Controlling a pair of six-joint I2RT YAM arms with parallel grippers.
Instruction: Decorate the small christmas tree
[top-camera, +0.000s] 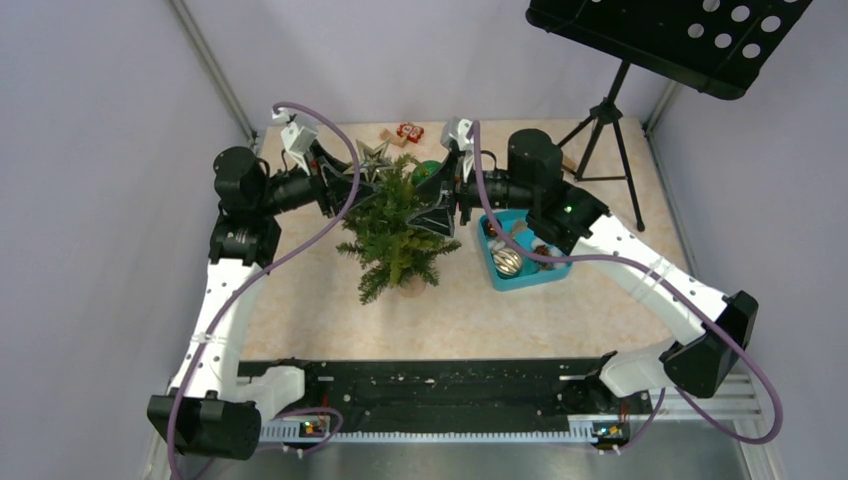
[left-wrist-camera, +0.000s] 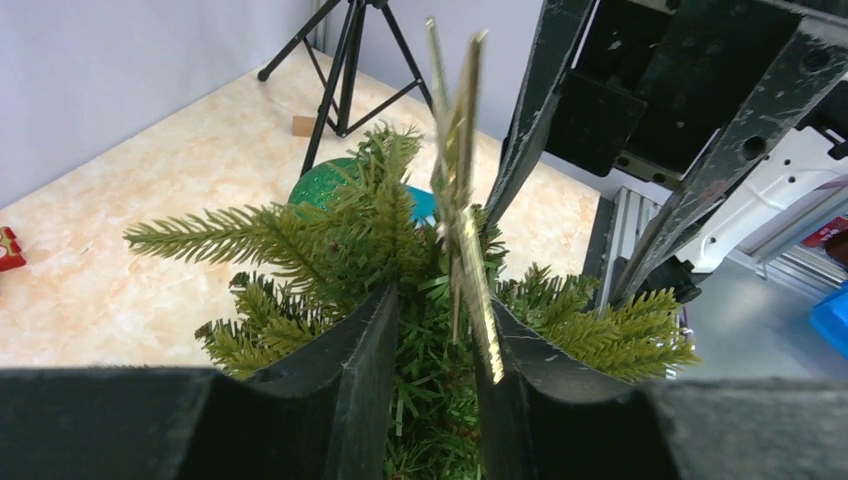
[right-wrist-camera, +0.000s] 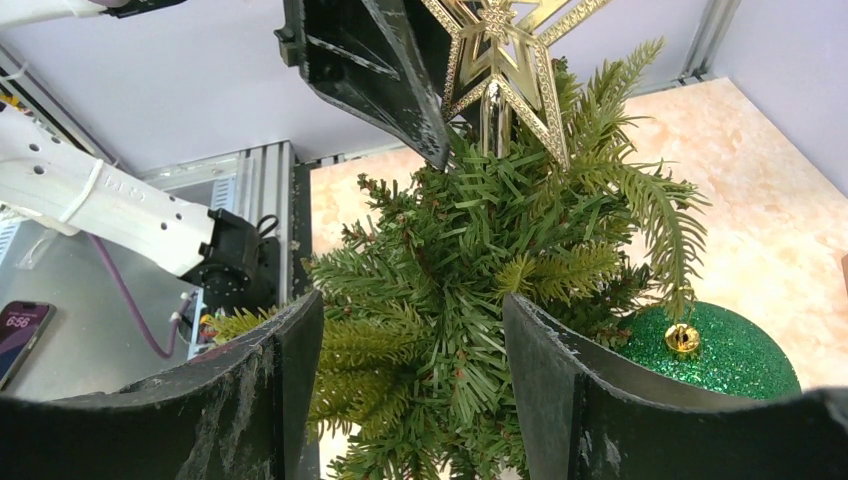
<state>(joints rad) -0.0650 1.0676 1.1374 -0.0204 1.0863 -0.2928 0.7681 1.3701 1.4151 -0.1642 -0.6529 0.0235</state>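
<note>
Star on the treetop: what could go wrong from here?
1. The star looks tilted in the left wrist view; it may tip off the tree once the left fingers back away.
2. The right fingers straddle the tree; pulling out could drag it or knock the green ball.

Both arms are stretched forward and turned inward toward each other; the left claw (left-wrist-camera: 438, 312) and right claw (right-wrist-camera: 412, 310) are seen parted.

Star (right-wrist-camera: 500, 55) sitting atop small christmas tree (top-camera: 395, 240), inside left gripper (left-wrist-camera: 440, 300); right gripper (right-wrist-camera: 410, 300) straddling treetop from right; bin (top-camera: 493, 268) lying right of tree, ball (top-camera: 427, 171) behind.
</note>
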